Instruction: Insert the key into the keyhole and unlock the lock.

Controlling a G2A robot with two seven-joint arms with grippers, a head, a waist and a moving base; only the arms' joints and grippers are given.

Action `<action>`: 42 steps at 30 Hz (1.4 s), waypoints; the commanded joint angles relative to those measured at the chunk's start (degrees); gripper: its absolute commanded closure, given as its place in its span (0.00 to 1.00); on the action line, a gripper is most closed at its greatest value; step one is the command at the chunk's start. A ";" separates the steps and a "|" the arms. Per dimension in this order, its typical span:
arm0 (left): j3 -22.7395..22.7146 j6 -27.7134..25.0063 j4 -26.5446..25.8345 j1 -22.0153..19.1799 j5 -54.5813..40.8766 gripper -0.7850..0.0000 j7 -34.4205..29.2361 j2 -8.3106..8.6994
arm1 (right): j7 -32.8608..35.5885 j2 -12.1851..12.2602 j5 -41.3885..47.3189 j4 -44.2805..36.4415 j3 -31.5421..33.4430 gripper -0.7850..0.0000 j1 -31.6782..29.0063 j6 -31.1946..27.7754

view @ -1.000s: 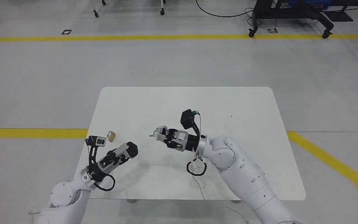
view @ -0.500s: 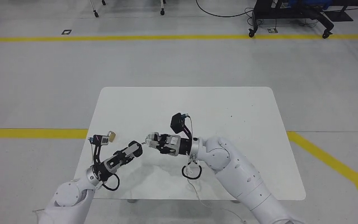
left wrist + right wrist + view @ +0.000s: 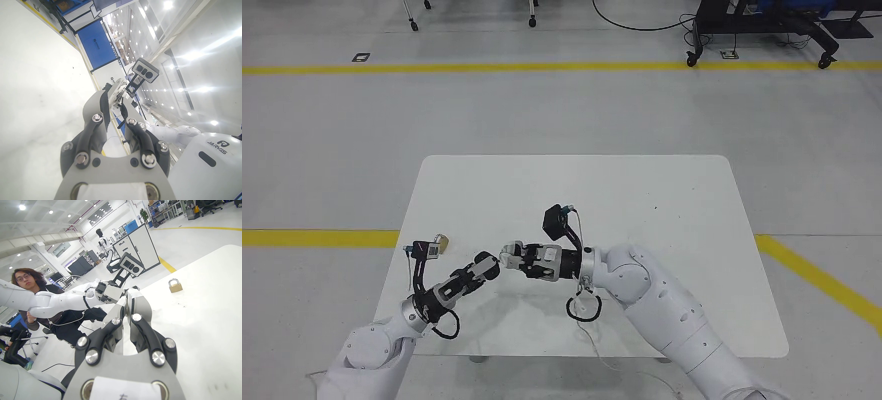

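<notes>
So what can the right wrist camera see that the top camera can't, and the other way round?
Right wrist view: the padlock up close, standing upright with its shackle on top, and the right gripper with its fingers pressed together. Top view: the whole white table laid out, with the padlock near one edge. Both: the padlock sitting alone on the table, and the left gripper and right gripper meeting tip to tip above the table.

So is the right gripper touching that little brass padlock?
Apart. The right wrist view shows the padlock alone on the table, with a bare stretch of surface between it and the right gripper.
</notes>
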 commanded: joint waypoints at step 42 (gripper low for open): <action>-0.28 -3.82 -3.34 2.77 13.72 1.00 11.35 0.80 | 8.35 1.24 6.19 -0.19 2.29 0.82 -1.34 0.14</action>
